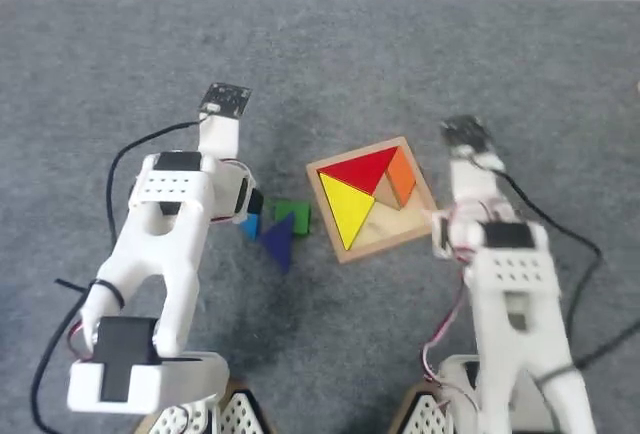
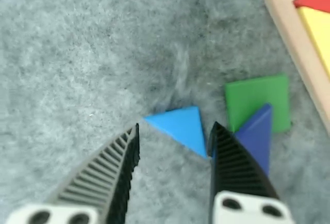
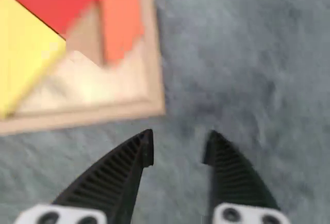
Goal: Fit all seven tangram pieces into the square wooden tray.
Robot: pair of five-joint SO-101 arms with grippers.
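Tray [image 1: 392,224]: red triangle [image 1: 360,169], yellow triangle [image 1: 345,206], orange piece [image 1: 402,176] inside.
Left gripper [image 2: 174,128]: open, astride light blue triangle [image 2: 181,125].
Right gripper [image 3: 180,135]: open, empty, right of tray.

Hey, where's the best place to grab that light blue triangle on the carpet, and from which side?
Likely from straight above with the left gripper, pinching the light blue triangle across two opposite side edges. It lies flat on the carpet, so only its thin edges offer a grip.

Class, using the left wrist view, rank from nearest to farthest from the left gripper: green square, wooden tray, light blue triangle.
1. Light blue triangle, between the tips of the left gripper.
2. Green square, just beyond.
3. Wooden tray, farthest off.
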